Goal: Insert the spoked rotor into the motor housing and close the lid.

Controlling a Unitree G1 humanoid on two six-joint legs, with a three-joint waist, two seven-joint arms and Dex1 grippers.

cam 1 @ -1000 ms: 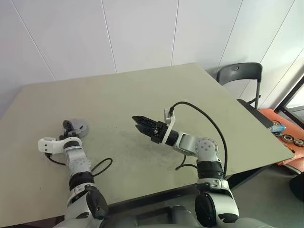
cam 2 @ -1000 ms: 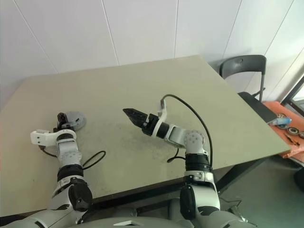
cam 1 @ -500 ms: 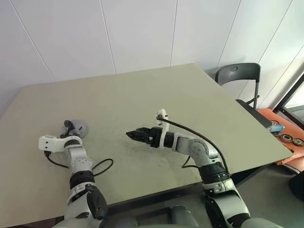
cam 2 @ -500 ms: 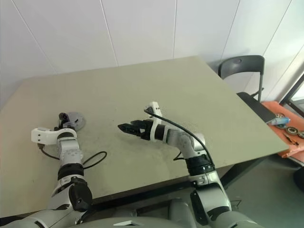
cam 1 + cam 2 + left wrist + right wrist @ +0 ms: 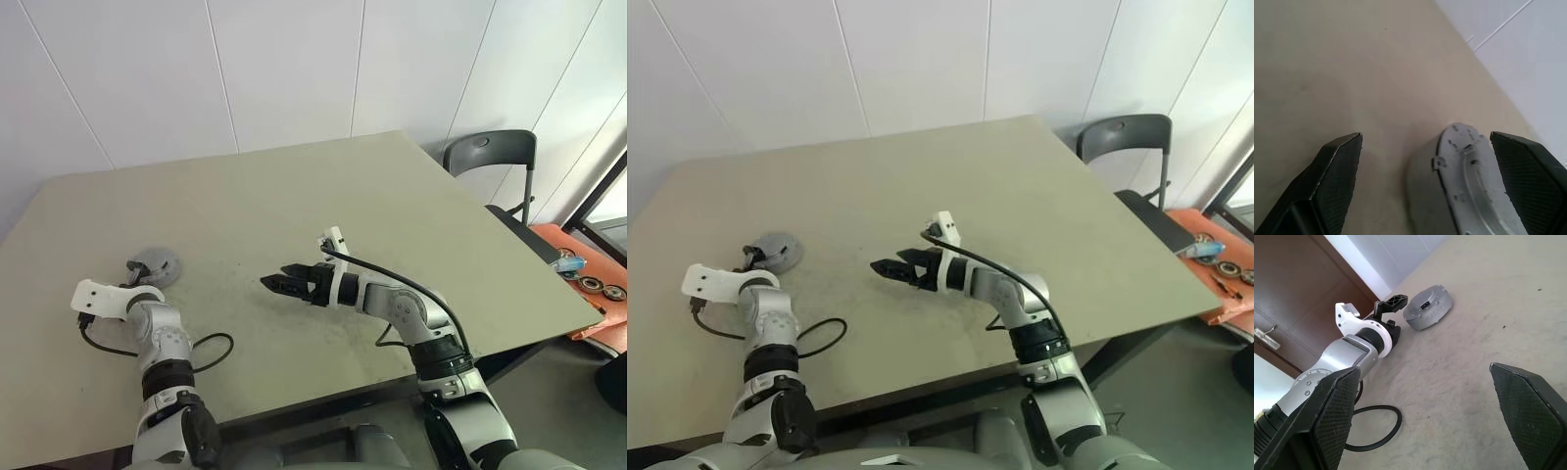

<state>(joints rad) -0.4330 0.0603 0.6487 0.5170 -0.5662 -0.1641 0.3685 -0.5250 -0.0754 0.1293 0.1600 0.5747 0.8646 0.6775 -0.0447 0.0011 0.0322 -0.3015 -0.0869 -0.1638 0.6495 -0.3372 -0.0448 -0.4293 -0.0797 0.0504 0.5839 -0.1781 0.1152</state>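
A dull grey round motor housing lies flat on the beige table (image 5: 294, 196) at the far left; it also shows as a thick disc (image 5: 1428, 307) in the right wrist view. Whatever lies inside it is hidden: the spoked rotor is out of view. My left gripper (image 5: 138, 273) sits just short of the housing (image 5: 1464, 186), open, its fingers (image 5: 1337, 166) apart and not touching it. At the table's middle, my right gripper (image 5: 275, 279) points left toward the housing, open and empty, a good distance from it.
A black cable (image 5: 211, 345) loops on the table near the front edge beside my left arm. A dark chair (image 5: 495, 157) stands off the far right corner. An orange surface with small parts (image 5: 578, 264) is right of the table.
My left gripper has drawn back off the motor housing and rolled, leaving the housing in plain view. My right gripper has swung down, rolled and now points left, level over the table.
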